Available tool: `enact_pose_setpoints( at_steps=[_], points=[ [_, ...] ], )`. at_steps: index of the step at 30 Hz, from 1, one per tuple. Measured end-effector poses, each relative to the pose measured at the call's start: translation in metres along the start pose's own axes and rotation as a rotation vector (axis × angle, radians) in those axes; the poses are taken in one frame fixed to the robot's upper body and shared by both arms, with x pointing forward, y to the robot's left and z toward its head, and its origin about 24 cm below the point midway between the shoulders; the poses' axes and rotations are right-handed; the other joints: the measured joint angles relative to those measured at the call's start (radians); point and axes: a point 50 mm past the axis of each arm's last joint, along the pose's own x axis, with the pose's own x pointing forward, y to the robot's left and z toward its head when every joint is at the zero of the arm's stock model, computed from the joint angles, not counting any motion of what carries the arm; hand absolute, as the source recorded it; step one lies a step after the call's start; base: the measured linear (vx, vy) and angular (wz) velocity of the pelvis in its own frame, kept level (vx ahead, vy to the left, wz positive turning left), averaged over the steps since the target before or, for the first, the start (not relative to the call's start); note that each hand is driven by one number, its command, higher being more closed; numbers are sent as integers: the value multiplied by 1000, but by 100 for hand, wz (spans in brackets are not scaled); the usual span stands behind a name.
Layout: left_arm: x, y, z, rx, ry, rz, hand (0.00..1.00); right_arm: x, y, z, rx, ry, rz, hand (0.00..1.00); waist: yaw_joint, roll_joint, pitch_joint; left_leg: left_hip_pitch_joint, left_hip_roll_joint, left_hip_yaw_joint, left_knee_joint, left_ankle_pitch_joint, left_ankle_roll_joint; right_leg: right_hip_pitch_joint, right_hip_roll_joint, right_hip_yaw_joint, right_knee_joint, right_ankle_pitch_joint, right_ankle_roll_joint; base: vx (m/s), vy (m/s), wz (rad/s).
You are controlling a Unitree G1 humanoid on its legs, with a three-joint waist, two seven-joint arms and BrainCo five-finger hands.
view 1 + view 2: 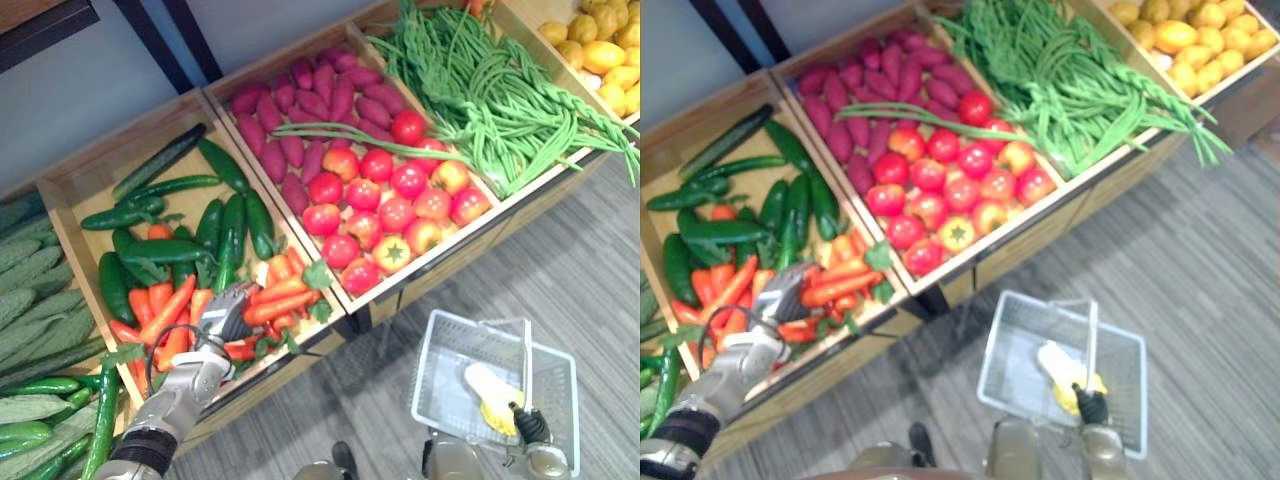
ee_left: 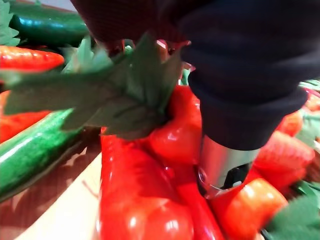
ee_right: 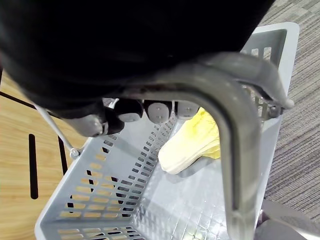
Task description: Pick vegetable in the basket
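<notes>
Orange carrots point(image 1: 272, 300) lie heaped at the near end of a wooden crate point(image 1: 68, 192), next to dark green cucumbers point(image 1: 160, 250). My left robot hand point(image 1: 225, 316) is down among them, its fingers buried between the carrots, so I cannot tell whether it grasps one. My right robot hand point(image 3: 160, 107) is clenched round the basket handle point(image 3: 235, 150), with the grey plastic basket point(image 1: 440, 370) over the carpeted floor point(image 1: 580, 260). One pale yellow vegetable point(image 3: 192, 142) lies inside the basket.
</notes>
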Motion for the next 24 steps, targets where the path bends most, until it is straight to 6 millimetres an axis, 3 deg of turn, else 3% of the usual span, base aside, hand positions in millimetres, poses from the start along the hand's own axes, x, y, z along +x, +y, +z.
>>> enact_pose_setpoints(
  at_steps=[4,15,24],
  points=[
    [10,3,-8,-8,81,31,100,1,3,4,-3,-10,9,100,-20,-9,8,0,0,5,-2,-1,0,-10,2,11,8,0,0,-83,-55,-5],
    [18,10,-10,-27,134,76,100,1,3,4,-5,-8,10,100,-24,-14,15,9,5,24,-6,-1,-1,-12,11,27,7,1,0,-38,-49,-5],
    [9,12,-6,-54,125,98,100,1,2,1,-12,13,6,100,-42,-16,15,39,4,15,-5,-1,0,41,7,6,-14,1,1,-13,-34,5]
  ],
)
